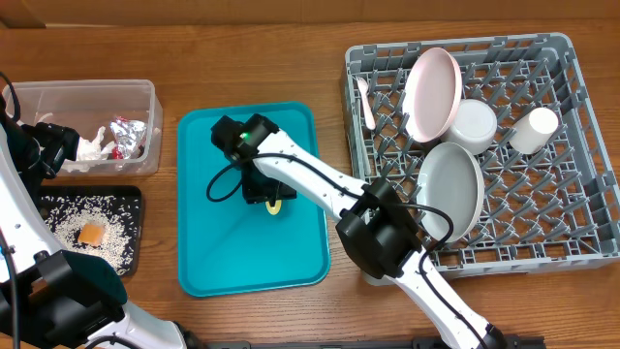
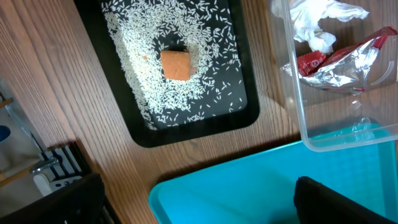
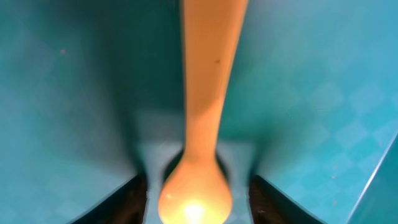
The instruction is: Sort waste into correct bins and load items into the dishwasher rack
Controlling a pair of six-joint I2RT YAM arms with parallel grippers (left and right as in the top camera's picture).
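The right gripper [image 3: 196,188] sits low over the pale yellow spoon [image 3: 208,74]. Its jaws are released and straddle the rounded end, with a strip of tray showing on each side. The spoon is smooth, thin, hard plastic lying flat on the glossy teal tray [image 1: 291,252], so it will likely skid rather than lift. A good grasp would probably centre the jaws, press the tips down to the tray floor and close slowly across the narrow neck. That should keep the piece from pivoting or squirting out.

Further left, the shallow black tray [image 2: 186,130] holds scattered rice grains [image 2: 155,93] around a soft-looking orange cube [image 2: 176,65]. Beside it the clear tub [image 2: 298,106], thin-walled and transparent, contains a crumpled white napkin [image 2: 320,22] and a crinkled red-and-silver foil wrapper [image 2: 345,62]. The left gripper [image 1: 53,145] hangs over this tub; its jaws are wide open.

Farthest, across the wooden desk [image 1: 242,58], the grey grid rack [image 1: 572,194] carries several items. The pink plate [image 1: 431,92] and grey-green plate [image 1: 450,189] are propped among the pegs. With them are a white bowl [image 1: 475,126], a small cup [image 1: 536,128] and a pinkish utensil [image 1: 366,102].
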